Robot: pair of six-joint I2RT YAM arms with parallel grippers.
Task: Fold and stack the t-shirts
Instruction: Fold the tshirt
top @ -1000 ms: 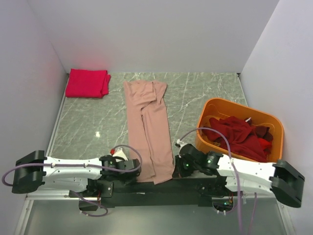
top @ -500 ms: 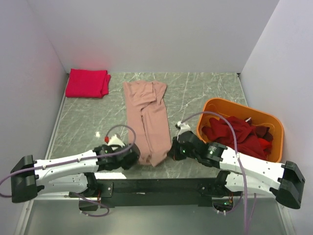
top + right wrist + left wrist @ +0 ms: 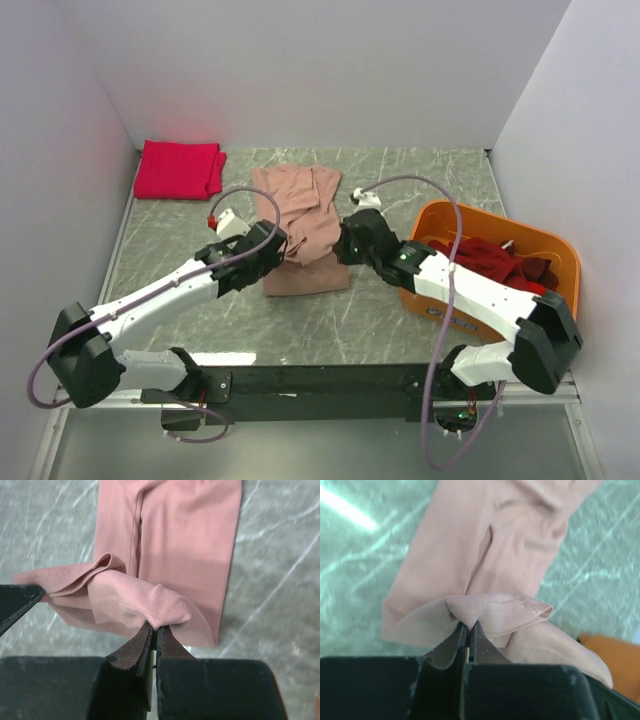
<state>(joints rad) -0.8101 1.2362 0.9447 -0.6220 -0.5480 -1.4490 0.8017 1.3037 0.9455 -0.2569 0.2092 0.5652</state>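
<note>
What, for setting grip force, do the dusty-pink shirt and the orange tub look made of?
The dusty-pink shirt: soft knit cloth, matte; fine ribbing shows and it drapes in folds. The orange tub: probably moulded plastic, smooth, with a rigid rounded rim.

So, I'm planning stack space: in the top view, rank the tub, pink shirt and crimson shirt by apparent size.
1. Tub
2. Pink shirt, partly folded over
3. Crimson shirt, folded; it lies farthest back, so it may look smaller.
</note>
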